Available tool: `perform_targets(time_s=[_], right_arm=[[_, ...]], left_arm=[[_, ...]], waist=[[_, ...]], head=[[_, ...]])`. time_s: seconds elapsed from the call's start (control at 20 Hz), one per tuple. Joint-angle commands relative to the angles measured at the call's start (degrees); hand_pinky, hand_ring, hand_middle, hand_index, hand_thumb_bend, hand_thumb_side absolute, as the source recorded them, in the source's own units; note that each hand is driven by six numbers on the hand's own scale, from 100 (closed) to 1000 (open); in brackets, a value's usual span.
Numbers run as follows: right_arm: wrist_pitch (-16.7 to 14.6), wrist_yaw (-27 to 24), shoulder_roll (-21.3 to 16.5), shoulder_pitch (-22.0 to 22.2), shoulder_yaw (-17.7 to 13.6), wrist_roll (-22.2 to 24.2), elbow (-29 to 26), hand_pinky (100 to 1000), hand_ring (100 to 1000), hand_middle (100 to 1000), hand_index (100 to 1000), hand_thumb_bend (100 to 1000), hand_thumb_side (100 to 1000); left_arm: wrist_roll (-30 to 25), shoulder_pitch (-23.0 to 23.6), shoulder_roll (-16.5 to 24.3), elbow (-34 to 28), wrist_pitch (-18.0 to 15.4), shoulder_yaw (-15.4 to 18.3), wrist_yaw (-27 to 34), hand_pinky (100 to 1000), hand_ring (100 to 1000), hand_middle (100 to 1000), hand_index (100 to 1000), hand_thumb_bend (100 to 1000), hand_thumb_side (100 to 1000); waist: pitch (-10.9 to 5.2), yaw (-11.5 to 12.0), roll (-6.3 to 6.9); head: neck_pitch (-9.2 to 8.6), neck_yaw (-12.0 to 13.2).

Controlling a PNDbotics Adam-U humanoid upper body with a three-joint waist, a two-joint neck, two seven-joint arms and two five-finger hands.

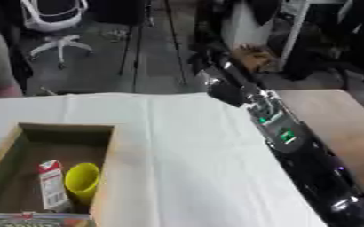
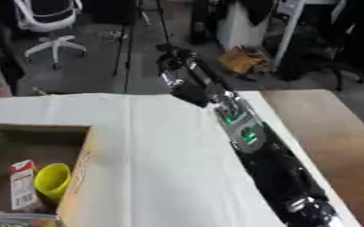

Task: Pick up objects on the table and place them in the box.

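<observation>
— Inside the box (image 1: 6, 150), what lay there?
— A yellow cup (image 1: 82, 179) beside a carton (image 1: 51, 184). The right hand (image 2: 176, 60) reached past the tabletop (image 1: 193, 155); its fingers could not be made out.

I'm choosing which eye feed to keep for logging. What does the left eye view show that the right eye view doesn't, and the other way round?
The left eye view takes in more of the box's left wall.

Both views show the right arm's far end, stretched past the table's far edge; I cannot tell whether the hand's fingers are open. The right eye view shows more bare wooden table on the right.

Both show the white cloth, the box holding a yellow cup and a white and red carton, a printed packet at the bottom edge, and the office chair.
</observation>
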Motion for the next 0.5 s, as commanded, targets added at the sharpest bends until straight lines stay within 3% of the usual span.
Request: perform_targets(time_s=[0.05,0.2,0.5], right_arm=[[2.7,-3.2,-3.2,2.0,-4.5,-1.7,-3.9,709,667,673,935,100,776],[3.6,-5.8,-4.2,5.3,-7.3,-4.3,-8.0,707,667,673,926,100,770],[5.8,-11.0,-5.8,10.4,-8.4,-7.7,-14.2,697,659,668,930,100,774]], left_arm=[[0.2,-0.7,1.8,0.5,-0.6,1.0,-0.4,639,906,752,818,430,984],[0.3,-0.7,2.0,0.9,-1.0,1.3,-0.5,638,906,751,815,429,985],[0.5,-0.4,2.0,1.2,-1.1,1.5,-0.6,637,906,751,811,427,987]], waist=[[-0.77,-0.6,0.37],[-0.67,-1.2,0.32],[-0.49,-1.8,0.31]], head=[[0.00,0.4],[-0.11,0.3],[-0.18,0.1]])
